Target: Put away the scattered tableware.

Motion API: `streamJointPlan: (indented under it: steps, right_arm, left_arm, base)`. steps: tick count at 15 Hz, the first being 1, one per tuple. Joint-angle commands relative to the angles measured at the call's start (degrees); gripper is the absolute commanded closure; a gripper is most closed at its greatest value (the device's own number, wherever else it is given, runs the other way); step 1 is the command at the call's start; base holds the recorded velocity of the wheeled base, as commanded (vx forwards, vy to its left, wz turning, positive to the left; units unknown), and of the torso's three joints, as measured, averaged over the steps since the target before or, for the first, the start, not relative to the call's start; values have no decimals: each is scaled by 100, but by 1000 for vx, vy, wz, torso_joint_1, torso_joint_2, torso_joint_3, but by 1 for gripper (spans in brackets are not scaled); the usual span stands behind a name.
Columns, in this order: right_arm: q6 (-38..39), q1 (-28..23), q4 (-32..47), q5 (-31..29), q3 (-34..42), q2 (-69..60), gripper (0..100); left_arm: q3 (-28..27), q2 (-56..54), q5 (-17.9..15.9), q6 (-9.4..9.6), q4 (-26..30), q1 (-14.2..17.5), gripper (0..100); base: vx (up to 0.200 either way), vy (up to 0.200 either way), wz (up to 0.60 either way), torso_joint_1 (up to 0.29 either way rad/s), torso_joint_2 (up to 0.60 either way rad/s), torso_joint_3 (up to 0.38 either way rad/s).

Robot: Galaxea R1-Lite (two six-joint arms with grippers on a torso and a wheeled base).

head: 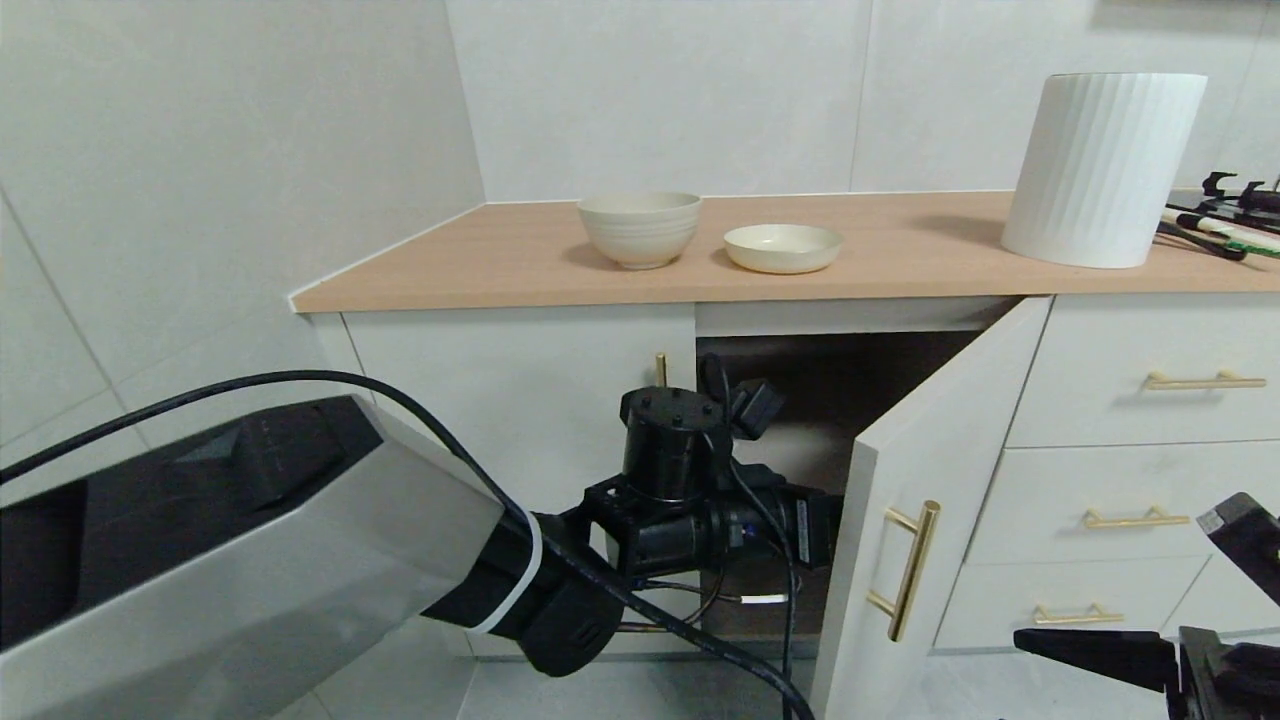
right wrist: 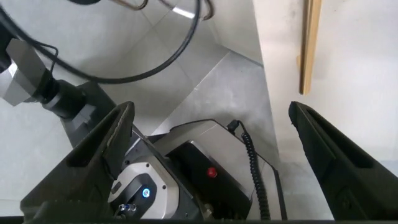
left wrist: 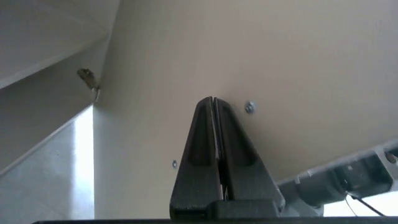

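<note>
Toward the left end of the light wooden countertop (head: 480,270) the cream ribbed ceramic bowl (head: 640,228) and shallow cream dish (head: 782,247) sit unstowed, so I judge only the white cabinet door (head: 930,470) below is opened, my left gripper (left wrist: 213,109) closed on nothing, my right gripper (right wrist: 211,115) spread wide, empty.

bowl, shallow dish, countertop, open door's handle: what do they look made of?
Bowl: likely glazed ceramic, cream, soft sheen, faint horizontal ridges.
Shallow dish: same cream look with a smooth glaze, probably ceramic.
Countertop: wood-look, matte, fine even grain; laminate or veneer, cannot tell.
Door handle: metal, brass-coloured, with shine along the bar.
</note>
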Motion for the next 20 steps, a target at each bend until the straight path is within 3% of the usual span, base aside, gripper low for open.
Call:
streamJointPlan:
  steps: [1,4,7,12,14,15,16,17,18,19,20]
  right_arm:
    - [2,2,-4,3,1,12,0]
    - [-7,2,-4,3,1,-23,0]
    - [2,336,76,-14,1,-172,0]
    - [-7,371,278,3,-25,-322,0]
    - [-7,397,278,161,-16,-497,0]
    - [-7,424,286,364,10,-664,0]
    - [-7,432,286,645,63,-867,0]
    - [-7,432,295,865,107,-1034,0]
    - [-7,432,295,926,115,-1086,0]
    - [-7,432,295,935,133,-1095,0]
    - [-7,432,295,944,133,-1086,0]
  left_arm:
    - [-204,40,50,-4,81,-48,100]
    - [-301,49,68,-4,90,-92,100]
    - [-503,137,68,-4,239,-119,100]
    - [-1250,322,692,5,1012,-497,100]
    - [-1162,111,709,-4,986,-708,100]
    - [-951,-127,630,-21,977,-892,100]
    - [-653,-461,305,-56,977,-1129,100]
    - [-310,-751,-337,-100,977,-1235,100]
    - [-143,-865,-723,-118,977,-1235,100]
    - [-55,-882,-829,-118,881,-1129,100]
    - [-2,-865,-680,-118,740,-901,100]
  base:
    - [-200,0,0,7,2,2]
    - [-67,0,0,4,4,1]
    - [0,0,0,0,0,0]
    - [0,0,0,0,0,0]
    - [0,0,0,0,0,0]
    - [0,0,0,0,0,0]
    - [0,0,0,0,0,0]
    - [0,0,0,0,0,0]
    - [0,0,0,0,0,0]
    - [0,0,0,0,0,0]
    - [0,0,0,0,0,0]
